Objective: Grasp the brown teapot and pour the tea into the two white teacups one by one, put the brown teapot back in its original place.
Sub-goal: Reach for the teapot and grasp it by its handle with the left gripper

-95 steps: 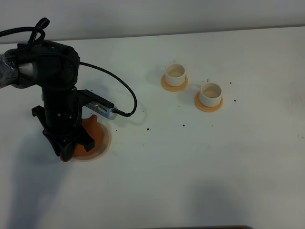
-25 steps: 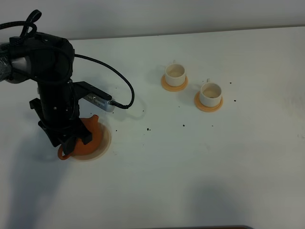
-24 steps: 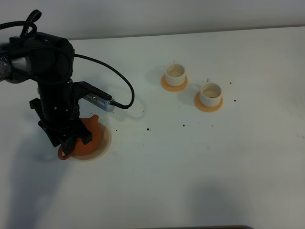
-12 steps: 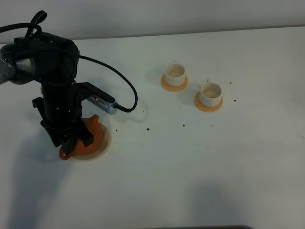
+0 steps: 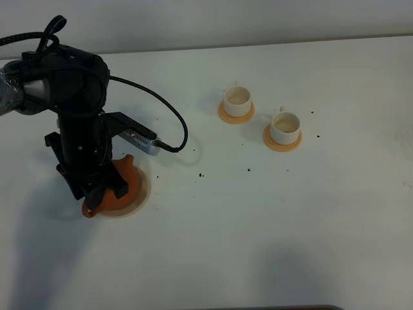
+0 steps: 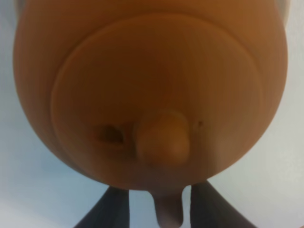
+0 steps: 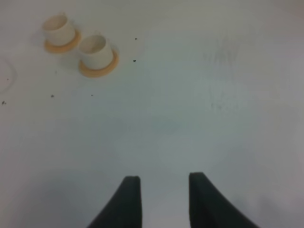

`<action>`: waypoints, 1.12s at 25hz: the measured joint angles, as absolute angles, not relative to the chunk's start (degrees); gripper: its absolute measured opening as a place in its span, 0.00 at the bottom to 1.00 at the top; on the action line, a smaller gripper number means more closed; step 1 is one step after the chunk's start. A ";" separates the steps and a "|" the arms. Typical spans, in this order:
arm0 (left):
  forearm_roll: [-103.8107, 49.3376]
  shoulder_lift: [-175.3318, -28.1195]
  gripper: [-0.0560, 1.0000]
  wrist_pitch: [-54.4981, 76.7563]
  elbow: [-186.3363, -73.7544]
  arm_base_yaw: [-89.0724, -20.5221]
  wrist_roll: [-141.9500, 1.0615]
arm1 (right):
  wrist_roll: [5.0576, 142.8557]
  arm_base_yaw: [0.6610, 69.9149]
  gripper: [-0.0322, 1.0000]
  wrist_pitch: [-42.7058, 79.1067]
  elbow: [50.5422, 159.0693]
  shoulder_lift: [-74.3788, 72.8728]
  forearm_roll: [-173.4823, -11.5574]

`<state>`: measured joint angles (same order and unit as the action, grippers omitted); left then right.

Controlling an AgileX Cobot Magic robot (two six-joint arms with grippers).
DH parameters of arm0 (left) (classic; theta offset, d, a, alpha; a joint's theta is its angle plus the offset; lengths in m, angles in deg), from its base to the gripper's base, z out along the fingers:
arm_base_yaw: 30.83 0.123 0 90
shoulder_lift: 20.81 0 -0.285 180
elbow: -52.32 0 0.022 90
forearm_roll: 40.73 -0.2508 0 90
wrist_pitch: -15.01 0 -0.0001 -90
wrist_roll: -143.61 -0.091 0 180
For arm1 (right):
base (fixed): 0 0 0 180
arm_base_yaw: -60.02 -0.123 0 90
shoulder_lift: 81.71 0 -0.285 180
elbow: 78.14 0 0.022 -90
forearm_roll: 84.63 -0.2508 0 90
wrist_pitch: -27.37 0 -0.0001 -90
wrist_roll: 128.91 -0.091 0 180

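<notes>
Much open table (image 5: 206, 219) between brown teapot (image 5: 132, 183) and two white teacups (image 5: 237, 98).

High camera overlooks the whole table (image 5: 271, 232); left wrist crowds the brown teapot (image 6: 152, 90); right wrist shares the teacups (image 7: 95, 49).

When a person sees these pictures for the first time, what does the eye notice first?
The big black left arm stands over the left of the white table, its end effector straddling the handle of the brown teapot on a cream mat. Two white teacups stand apart, further right.
</notes>
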<state>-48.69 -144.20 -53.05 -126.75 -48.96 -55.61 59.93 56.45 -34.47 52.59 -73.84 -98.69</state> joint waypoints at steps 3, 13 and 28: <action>-48.63 -144.20 0.27 -53.05 -126.75 -48.96 -54.81 | 59.93 56.45 0.26 -34.47 52.59 -73.84 -98.69; -47.64 -144.20 0.17 -53.10 -126.75 -48.96 -53.24 | 59.93 56.45 0.26 -34.47 52.59 -73.84 -98.69; -47.94 -142.24 0.16 -53.06 -126.75 -48.96 -54.66 | 59.93 56.45 0.26 -34.47 52.59 -73.84 -98.69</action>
